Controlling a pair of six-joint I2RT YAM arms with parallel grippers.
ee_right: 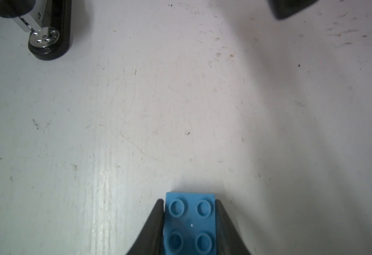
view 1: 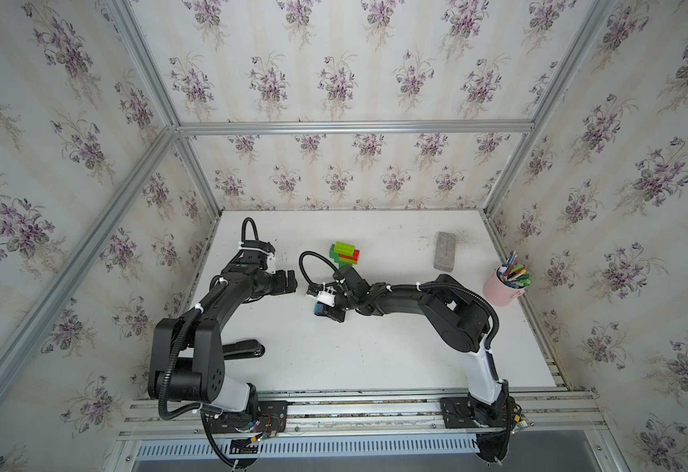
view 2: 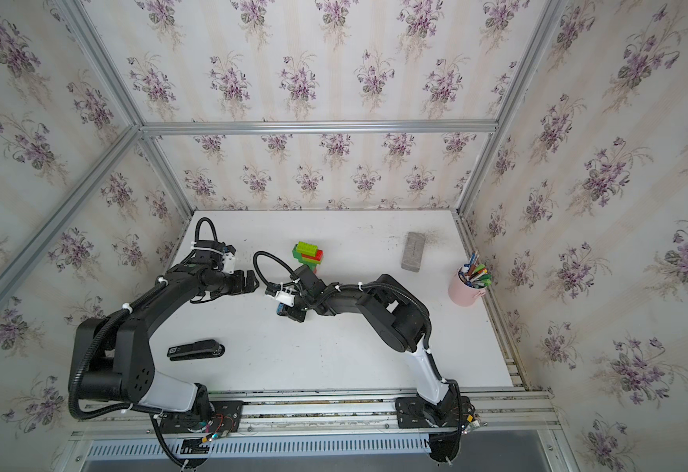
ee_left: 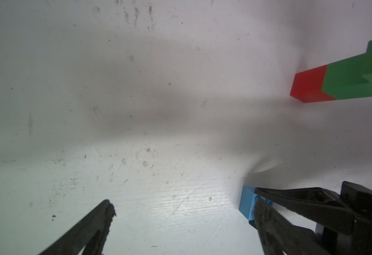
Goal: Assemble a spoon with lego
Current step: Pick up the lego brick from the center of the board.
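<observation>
The spoon [view 1: 344,255] [view 2: 307,255], a build of lime, red and dark green lego, stands at the middle back of the white table [view 1: 375,351]. Its red and green stem [ee_left: 335,81] shows in the left wrist view. My right gripper [view 1: 326,311] [view 2: 291,312] [ee_right: 189,201] is low over the table in front of the build. It is shut on a small blue brick [ee_right: 190,220] [view 1: 318,309] [ee_left: 247,205], one finger on each side. My left gripper [view 1: 289,282] [view 2: 250,282] [ee_left: 183,204] hangs open just left of it, with nothing between its fingers.
A grey rectangular block [view 1: 445,251] lies at the back right. A pink cup of pens [view 1: 501,288] stands by the right wall. A black stapler [view 2: 195,349] [ee_right: 48,39] lies at the front left, near the left arm.
</observation>
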